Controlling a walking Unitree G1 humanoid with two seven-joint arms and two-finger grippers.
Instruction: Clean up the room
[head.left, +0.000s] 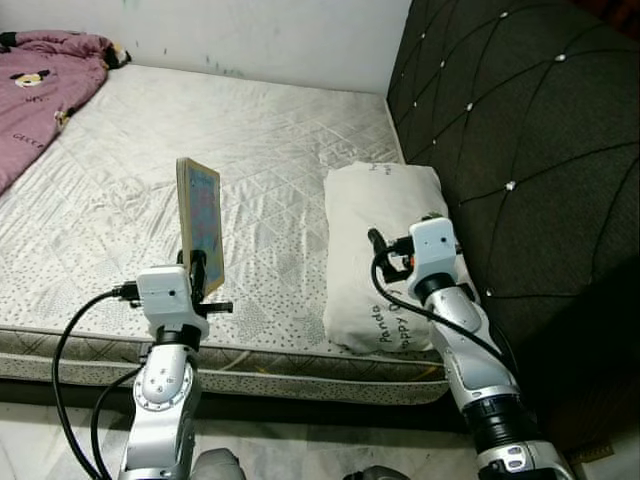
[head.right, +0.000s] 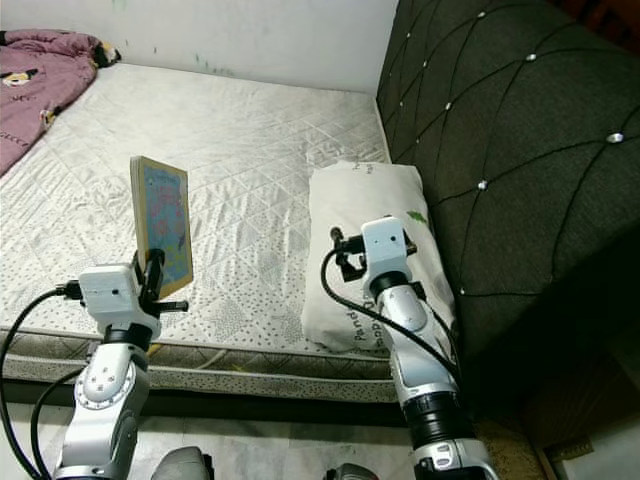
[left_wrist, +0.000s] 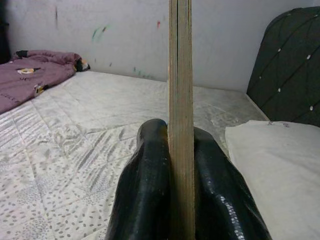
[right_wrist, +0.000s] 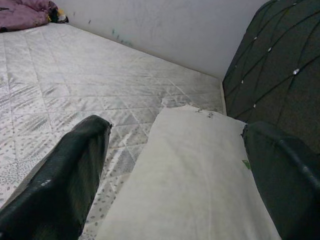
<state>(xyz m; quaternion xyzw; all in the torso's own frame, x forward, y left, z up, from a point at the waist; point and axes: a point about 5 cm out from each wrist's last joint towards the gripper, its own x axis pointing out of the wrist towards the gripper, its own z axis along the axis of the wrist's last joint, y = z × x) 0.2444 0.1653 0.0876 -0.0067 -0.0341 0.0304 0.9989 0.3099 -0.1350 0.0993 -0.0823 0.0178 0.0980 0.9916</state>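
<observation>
A home bedroom: bare mattress (head.left: 250, 150), pillow (head.left: 385, 250), tufted headboard (head.left: 520, 130)

Cloth, board and glossy black fingers

The board (head.left: 200, 222) shows a raw wood-like edge; the fingers (left_wrist: 150, 190) gripping it are glossy; the mattress (head.left: 270, 150) is quilted sheeny cloth; the pillow (head.left: 385, 250) matt cloth; the headboard (head.left: 520, 140) dark tufted fabric.

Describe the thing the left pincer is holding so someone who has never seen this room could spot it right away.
Start at the bare quilted white mattress beside the dark tufted headboard. Over its near edge, the left pincer is shut on a thin flat wooden board with a colourful printed face, held upright on edge. Unlike the soft white pillow and the purple blanket, it is rigid and raised off the bed.
</observation>
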